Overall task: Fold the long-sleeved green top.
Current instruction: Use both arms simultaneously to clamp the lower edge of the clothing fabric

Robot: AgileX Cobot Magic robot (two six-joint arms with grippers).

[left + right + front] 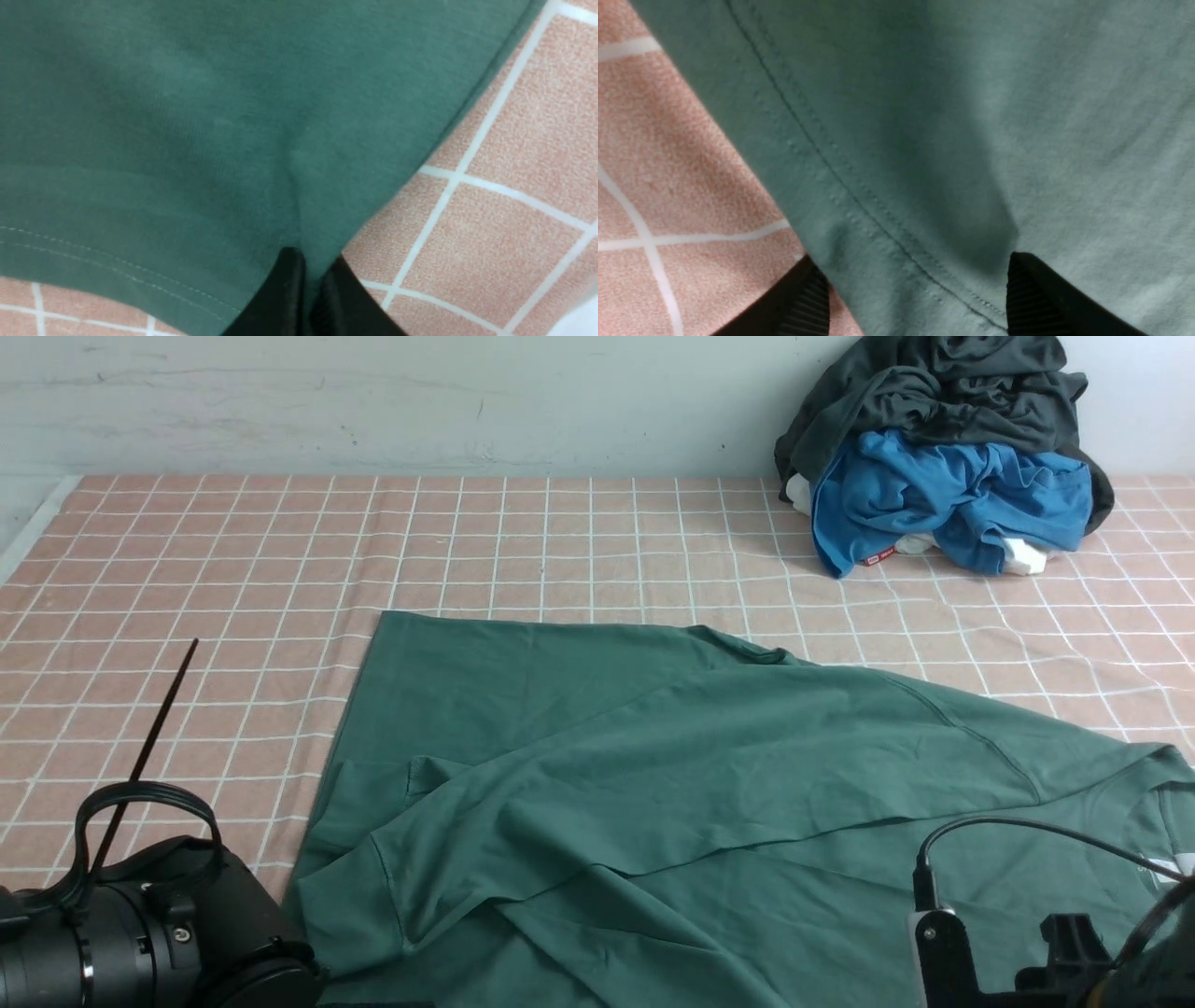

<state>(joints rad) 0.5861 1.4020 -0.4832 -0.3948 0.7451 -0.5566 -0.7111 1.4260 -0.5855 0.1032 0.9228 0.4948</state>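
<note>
Left gripper (309, 273) is pinching a soft pucker of the green long-sleeved top (653, 775) near its stitched hem. Right gripper (915, 275) is standing spread, with the hem lying between its fingers. The top is sprawling ahead of both on the checked cloth (233, 569). Judging it light and limp; the doubled hem is offering the firmest hold.

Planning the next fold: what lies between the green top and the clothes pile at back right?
Only bare pink checked cloth separates the green top from the clothes pile, as the front view shows.
</note>
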